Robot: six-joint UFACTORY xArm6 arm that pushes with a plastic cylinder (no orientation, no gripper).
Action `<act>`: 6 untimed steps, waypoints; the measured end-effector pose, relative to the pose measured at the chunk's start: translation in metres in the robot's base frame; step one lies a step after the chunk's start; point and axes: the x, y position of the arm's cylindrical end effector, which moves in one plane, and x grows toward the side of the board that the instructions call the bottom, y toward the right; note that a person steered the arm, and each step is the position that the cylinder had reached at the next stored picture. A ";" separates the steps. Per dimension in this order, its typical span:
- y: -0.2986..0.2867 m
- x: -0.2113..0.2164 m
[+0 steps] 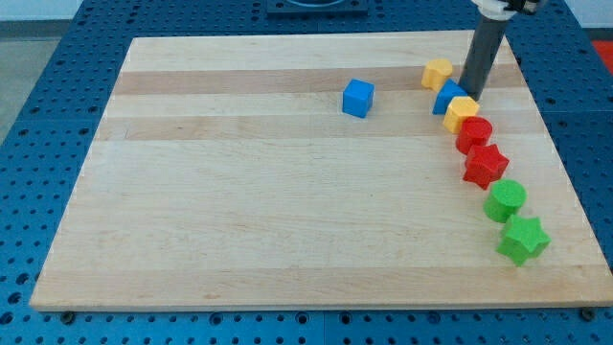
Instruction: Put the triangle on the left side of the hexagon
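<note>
Green star [523, 239] nearest, blue triangle [446, 97] touching my tip [472, 95] on its left in the view, yellow hexagon [461, 113] just below.

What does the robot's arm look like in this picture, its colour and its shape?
Only the lowest part shows. It is a straight, round, dark grey rod with a plain surface and no markings. At the view's top edge a white collar sits around it, under a dark part cut off by the frame. No cables show. My tip is blunt.
</note>
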 end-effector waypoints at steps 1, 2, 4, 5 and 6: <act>-0.008 0.000; -0.028 0.000; -0.061 0.023; -0.069 0.027; -0.069 0.032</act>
